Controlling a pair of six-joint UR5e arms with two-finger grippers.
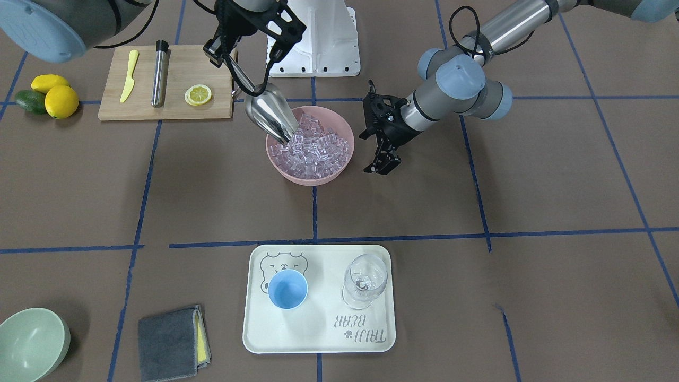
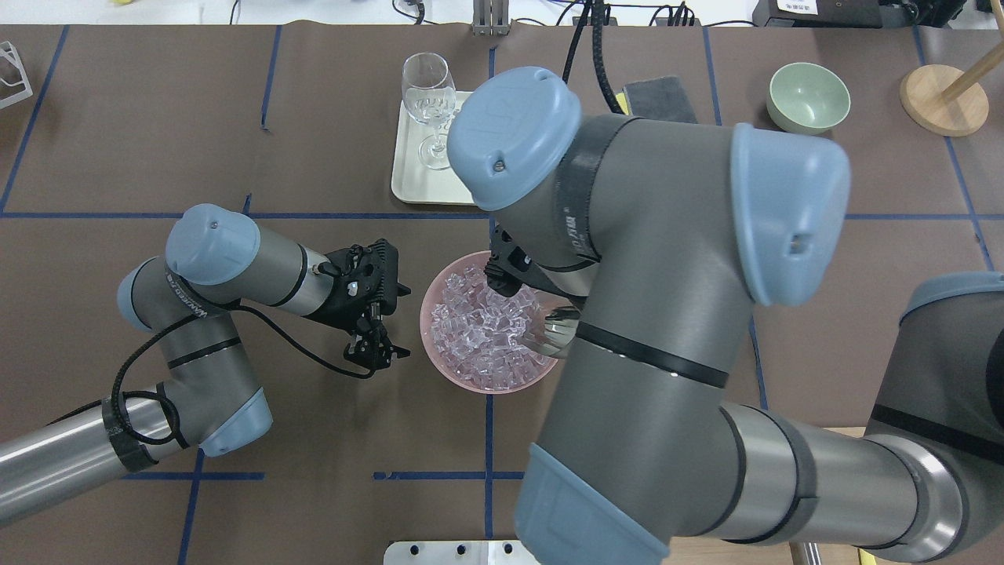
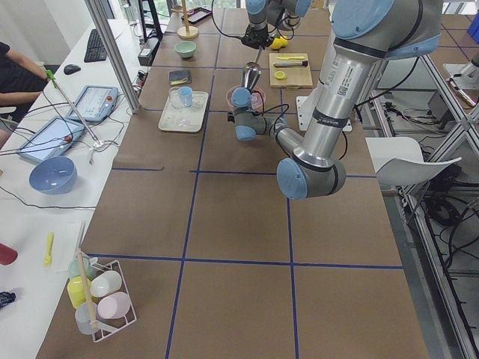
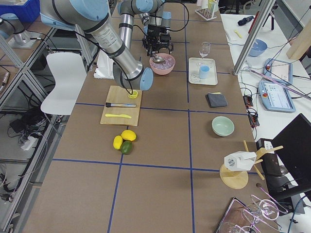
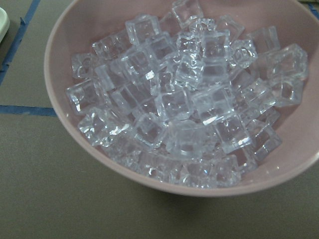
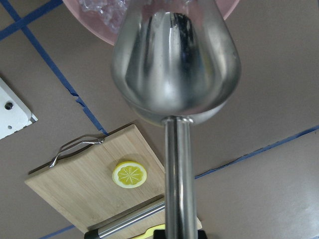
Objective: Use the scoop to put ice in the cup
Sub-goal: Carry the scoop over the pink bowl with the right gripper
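4 ext cams, 2 wrist close-ups

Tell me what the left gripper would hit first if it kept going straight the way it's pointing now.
Probably the bare table. The left gripper angles down beside the pink bowl, apart from it; its wrist camera faces the ice, so depth is uncertain.

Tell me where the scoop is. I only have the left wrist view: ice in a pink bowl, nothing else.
Observer: The scoop is tip-down in the ice at the bowl's right side, with the right gripper holding its handle.
Operator: Find the cup.
Observer: The cup stands empty on a tray, beside a wine glass.
Operator: Report my left gripper.
Observer: The left gripper hangs beside the bowl, jaws open, holding nothing.
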